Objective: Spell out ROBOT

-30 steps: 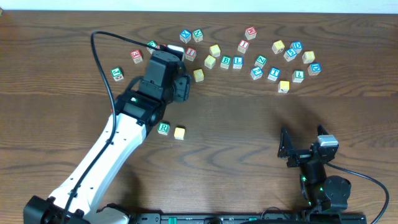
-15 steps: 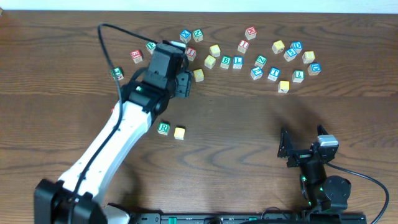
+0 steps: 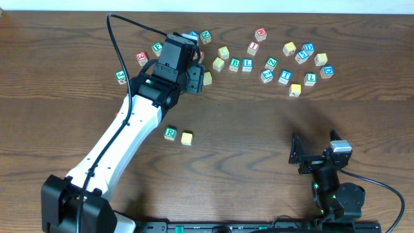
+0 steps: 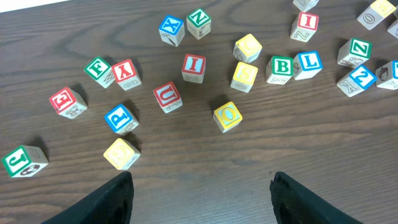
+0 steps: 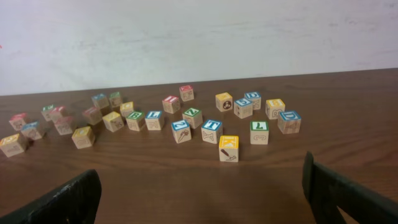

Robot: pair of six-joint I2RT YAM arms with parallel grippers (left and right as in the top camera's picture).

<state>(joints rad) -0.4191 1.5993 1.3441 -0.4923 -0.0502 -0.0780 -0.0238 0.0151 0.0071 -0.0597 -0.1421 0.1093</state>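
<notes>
ROBOT cubes placed: green-framed R [image 3: 170,133] and a yellow-faced cube [image 3: 187,138] sit just beside each other, a small gap between them, on the near-left part of the desk [image 3: 259,123].
Cubes in the scatter: green-framed B [image 4: 279,68] lies at the far side, just beside a blue L [image 4: 308,62]; blue-framed T [image 5: 212,130] lies further right in the same scatter; a yellow O cube [image 4: 227,116] sits alone on bare wood.
Left arm [image 3: 123,142]: stretches from the near-left corner diagonally up and right, its wrist over the left end of the far scatter and pointing down at the desk.
Left pincer [image 4: 202,176]: fingers spread with nothing between them, above the wood; the yellow O cube lies just ahead of the gap.
Right arm [image 3: 330,181]: folded low at the near-right edge, well apart from every cube.
Right pincer [image 5: 199,165]: spread wide and holding nothing, facing the scatter from a distance.
</notes>
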